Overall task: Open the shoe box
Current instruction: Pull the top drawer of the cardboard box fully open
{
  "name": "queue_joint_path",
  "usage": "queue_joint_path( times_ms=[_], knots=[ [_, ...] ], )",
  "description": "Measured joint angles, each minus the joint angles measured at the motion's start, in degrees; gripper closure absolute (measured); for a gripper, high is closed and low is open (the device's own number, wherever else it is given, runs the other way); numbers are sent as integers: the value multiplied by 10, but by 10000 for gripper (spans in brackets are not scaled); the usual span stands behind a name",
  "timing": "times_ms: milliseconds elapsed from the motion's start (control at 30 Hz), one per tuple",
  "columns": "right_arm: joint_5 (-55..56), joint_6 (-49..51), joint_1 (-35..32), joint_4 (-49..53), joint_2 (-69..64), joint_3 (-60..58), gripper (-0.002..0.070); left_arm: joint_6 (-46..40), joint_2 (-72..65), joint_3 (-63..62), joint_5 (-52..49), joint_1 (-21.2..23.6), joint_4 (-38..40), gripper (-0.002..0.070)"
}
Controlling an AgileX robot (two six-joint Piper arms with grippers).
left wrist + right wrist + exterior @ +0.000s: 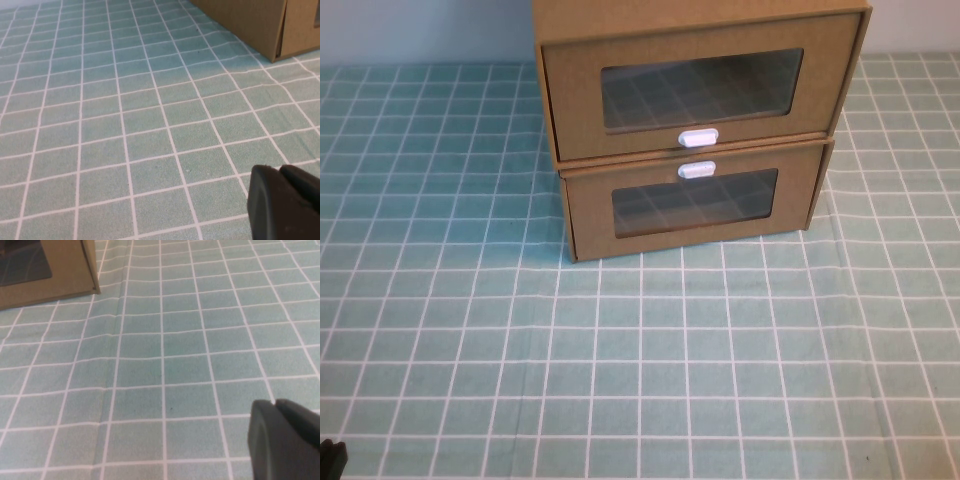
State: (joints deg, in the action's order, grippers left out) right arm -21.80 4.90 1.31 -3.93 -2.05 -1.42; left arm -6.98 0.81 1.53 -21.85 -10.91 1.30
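While the left gripper [280,172] and right gripper [275,405] are hovering clenched, empty, over the near cloth [640,380], the stacked shoe boxes [690,130] are standing well ahead between them; white handles [698,138] are facing the robot.

the left claw [280,172] hangs low over the counter [125,125]. its two black fingers [262,200] are pressed together with only a thin seam between them, and they hold nothing. the counter is teal with a white grid, faintly rippled. well apart from the claw, a corner of the brown cardboard box [250,20] stands on the counter. a dark seam runs down the box near that corner.
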Motion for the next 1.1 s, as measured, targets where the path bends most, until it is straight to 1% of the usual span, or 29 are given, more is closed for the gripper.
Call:
queue_joint_path(
  times_ms=[100, 200, 267, 467, 567, 733, 933, 1033, 1100],
  knots=[
    [1, 0, 0, 0, 0, 0, 690, 0, 0, 0, 0, 0, 0, 678],
    [34, 0, 0, -1, 0, -1, 690, 0, 0, 0, 0, 0, 0, 678],
    [93, 0, 0, -16, 0, -2, 689, 0, 0, 0, 0, 0, 0, 678],
    [319, 0, 0, -79, 0, -3, 689, 0, 0, 0, 0, 0, 0, 678],
    [395, 0, 0, -86, 0, -3, 690, 0, 0, 0, 0, 0, 0, 678],
    [470, 4, 0, -94, 0, -3, 689, 0, 0, 0, 0, 0, 0, 678],
    [601, 99, 0, -93, 0, -3, 689, 0, 0, 0, 0, 0, 0, 678],
    [658, 135, 0, -53, 0, -3, 690, 0, 0, 0, 0, 0, 0, 678],
    [677, 160, 0, -11, 0, -3, 690, 0, 0, 0, 0, 0, 0, 678]
  ],
)
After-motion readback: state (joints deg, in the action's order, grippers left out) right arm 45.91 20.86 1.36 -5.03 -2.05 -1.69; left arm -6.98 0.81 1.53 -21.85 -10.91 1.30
